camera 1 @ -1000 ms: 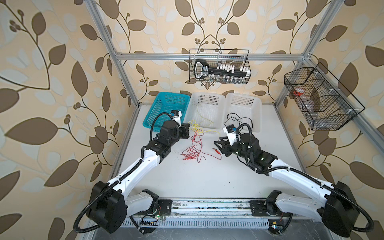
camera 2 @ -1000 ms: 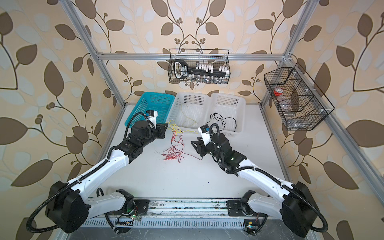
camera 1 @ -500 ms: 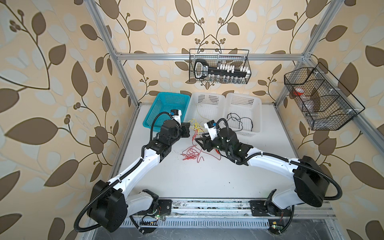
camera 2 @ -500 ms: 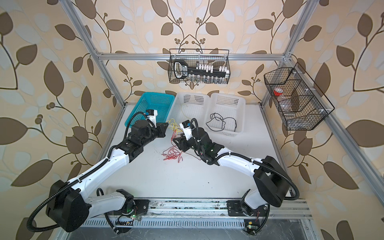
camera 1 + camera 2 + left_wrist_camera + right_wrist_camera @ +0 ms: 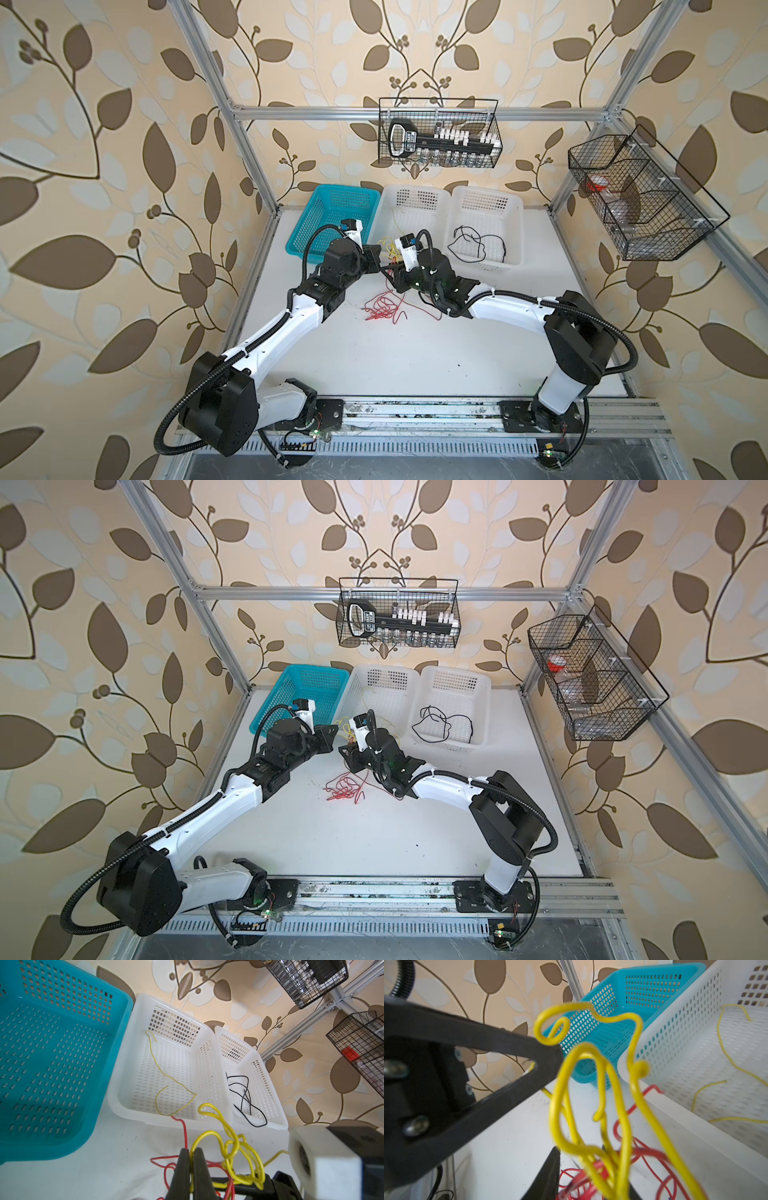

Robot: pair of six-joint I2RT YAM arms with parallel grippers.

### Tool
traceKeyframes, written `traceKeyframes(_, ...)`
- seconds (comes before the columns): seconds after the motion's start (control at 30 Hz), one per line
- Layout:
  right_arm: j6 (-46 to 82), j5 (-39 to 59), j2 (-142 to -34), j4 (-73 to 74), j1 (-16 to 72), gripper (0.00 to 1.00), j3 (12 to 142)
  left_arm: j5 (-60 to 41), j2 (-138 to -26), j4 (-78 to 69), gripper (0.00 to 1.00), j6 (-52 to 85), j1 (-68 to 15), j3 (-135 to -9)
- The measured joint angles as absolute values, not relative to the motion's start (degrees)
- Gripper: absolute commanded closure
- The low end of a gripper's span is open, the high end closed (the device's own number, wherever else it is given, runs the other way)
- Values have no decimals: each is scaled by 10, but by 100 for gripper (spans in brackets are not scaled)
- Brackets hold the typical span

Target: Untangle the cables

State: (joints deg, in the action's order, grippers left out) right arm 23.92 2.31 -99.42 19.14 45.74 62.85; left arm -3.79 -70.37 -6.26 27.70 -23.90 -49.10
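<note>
The cables are a knot of yellow wire [image 5: 234, 1147] [image 5: 591, 1084] lifted off the table, with loose red wire [image 5: 382, 309] [image 5: 345, 787] trailing beneath it. My left gripper [image 5: 191, 1150] [image 5: 376, 264] is shut on a yellow strand at the knot's edge. From the other side my right gripper [image 5: 580, 1147] [image 5: 392, 274] meets it, jaws still apart with yellow and red strands loose between them. One yellow cable [image 5: 164, 1073] lies in the middle white basket [image 5: 415, 193]. A black cable [image 5: 478, 245] [image 5: 440, 725] lies in the right white basket [image 5: 515, 232].
A teal basket [image 5: 332, 199] stands to the left of the two white ones along the back wall, right behind the left gripper. Two black wire baskets hang on the walls, one at the back [image 5: 438, 137] and one on the right [image 5: 640, 199].
My right arm swung left from in front of the right white basket to the tangle, and its jaws narrowed on the strands. The left arm stayed put, still gripping.
</note>
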Motion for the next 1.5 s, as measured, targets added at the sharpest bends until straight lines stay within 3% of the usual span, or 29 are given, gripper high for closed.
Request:
traceKeyframes(0.1, 247, 8, -993, 189, 457, 100, 628, -26, -704, -62, 100, 277, -239, -491)
traceKeyframes(0.3, 251, -16, -941, 191, 445, 100, 575, -11, -702, -39, 100, 266, -241, -498)
traceKeyframes(0.77, 279, -49, -770, 169, 321, 100, 412, 31, -700, 16, 100, 225, -238, -513)
traceKeyframes(1.13, 254, -45, -684, 122, 282, 100, 364, 40, -701, 29, 100, 213, -232, -538)
traceKeyframes(1.5, 191, 51, -630, 111, 328, 100, 363, 9, -875, 3, 100, 204, -232, -667)
